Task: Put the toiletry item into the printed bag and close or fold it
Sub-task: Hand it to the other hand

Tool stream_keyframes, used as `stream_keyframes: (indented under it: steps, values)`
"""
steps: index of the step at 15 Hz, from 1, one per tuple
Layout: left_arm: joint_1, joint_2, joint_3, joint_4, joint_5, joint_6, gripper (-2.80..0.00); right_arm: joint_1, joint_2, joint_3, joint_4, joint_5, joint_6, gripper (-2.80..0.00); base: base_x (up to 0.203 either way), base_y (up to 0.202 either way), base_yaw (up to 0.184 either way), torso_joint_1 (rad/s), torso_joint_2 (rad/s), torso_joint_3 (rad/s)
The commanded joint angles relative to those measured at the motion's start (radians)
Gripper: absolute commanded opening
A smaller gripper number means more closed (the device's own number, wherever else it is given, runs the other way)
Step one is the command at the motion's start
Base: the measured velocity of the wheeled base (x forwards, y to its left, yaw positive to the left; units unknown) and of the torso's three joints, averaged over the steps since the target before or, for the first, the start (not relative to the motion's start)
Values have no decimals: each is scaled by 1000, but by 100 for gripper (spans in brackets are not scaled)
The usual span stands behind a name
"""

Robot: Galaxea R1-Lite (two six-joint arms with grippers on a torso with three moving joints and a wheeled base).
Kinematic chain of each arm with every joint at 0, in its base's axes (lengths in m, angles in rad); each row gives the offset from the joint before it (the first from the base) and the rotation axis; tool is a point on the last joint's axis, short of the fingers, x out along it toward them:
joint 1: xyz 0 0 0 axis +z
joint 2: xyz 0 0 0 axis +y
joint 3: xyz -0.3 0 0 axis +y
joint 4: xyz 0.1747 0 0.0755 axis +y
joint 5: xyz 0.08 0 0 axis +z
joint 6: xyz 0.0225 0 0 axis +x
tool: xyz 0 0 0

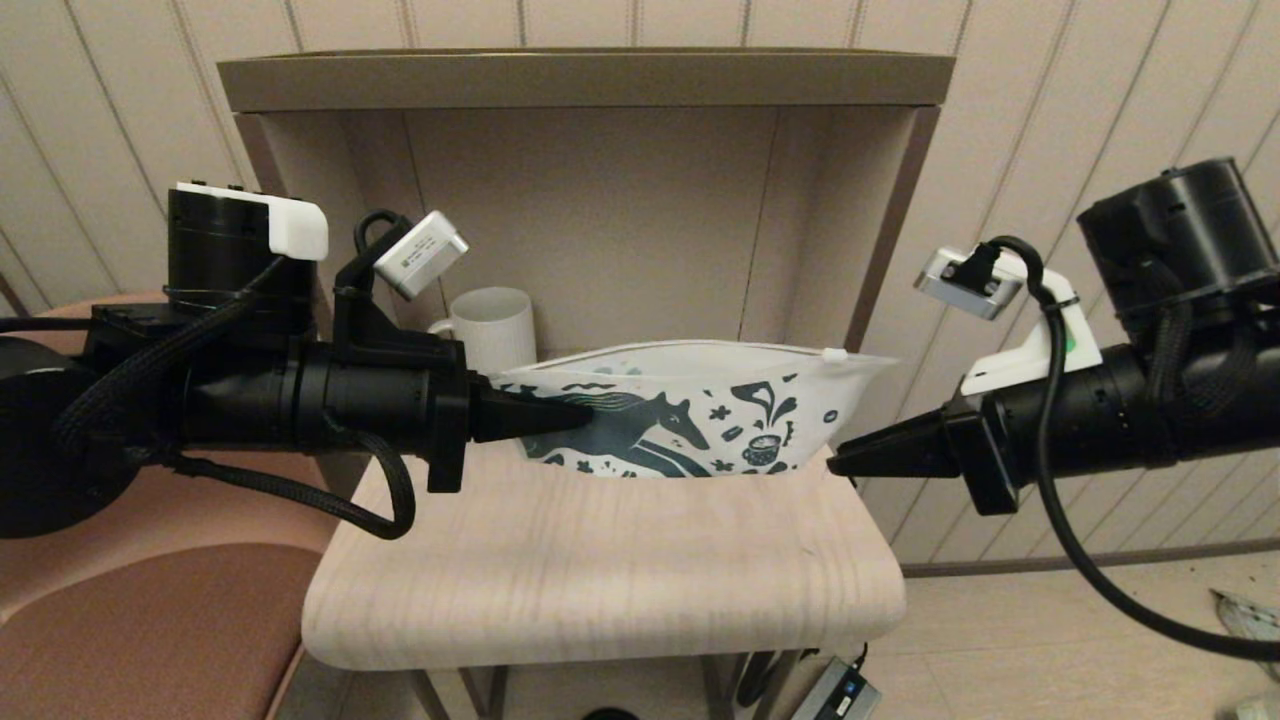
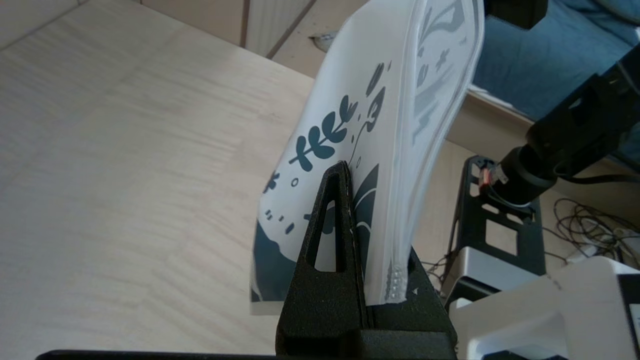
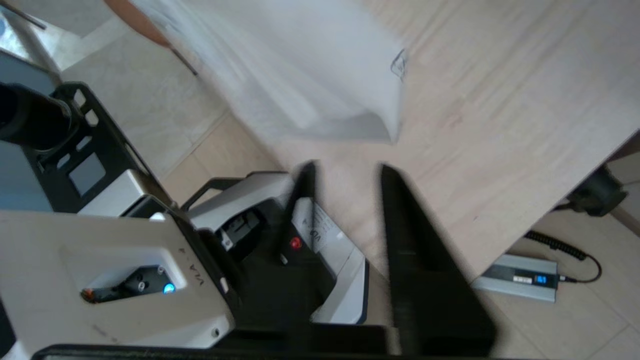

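The printed bag (image 1: 700,405) hangs just above the wooden shelf, a white pouch with a dark teal horse, cup and leaf prints. My left gripper (image 1: 585,412) is shut on its left end; in the left wrist view the bag (image 2: 350,125) rises from between the fingers (image 2: 325,240), its zip edge running alongside. My right gripper (image 1: 835,462) hovers open just off the bag's right corner, touching nothing. In the right wrist view the bag's corner (image 3: 325,80) lies beyond that gripper (image 3: 345,172). The toiletry item is out of view.
A white ribbed mug (image 1: 493,325) stands at the back left of the cabinet niche. The light wood shelf (image 1: 600,570) extends toward me with a rounded front edge. A brown chair (image 1: 150,620) sits at the left. A power adapter (image 1: 838,692) lies on the floor below.
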Motion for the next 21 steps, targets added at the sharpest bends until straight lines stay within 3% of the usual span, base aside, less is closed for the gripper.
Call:
stream_keyframes:
  steps: [1, 8, 13, 17, 21]
  values:
    - [0, -3, -1, -2, -6, 0, -280, 4, 1, -1, 1, 5, -2, 0, 0, 0, 0, 0, 0, 0]
    - [0, 40, -4, 10, -40, 1, -280, 1, -17, 11, -3, 14, -49, 0, 0, 0, 0, 0, 0, 0]
    - [0, 53, -52, 144, -150, 1, -280, -7, -83, 135, -199, 188, -59, 0, 0, 0, 0, 0, 0, 0]
    - [3, 58, -98, 234, -221, 1, -280, 2, -63, 178, -203, 234, -126, 0, 0, 0, 0, 0, 0, 0]
    - [31, 80, -94, 239, -286, 10, -280, 2, -58, 185, -203, 271, -156, 0, 0, 0, 0, 0, 0, 0]
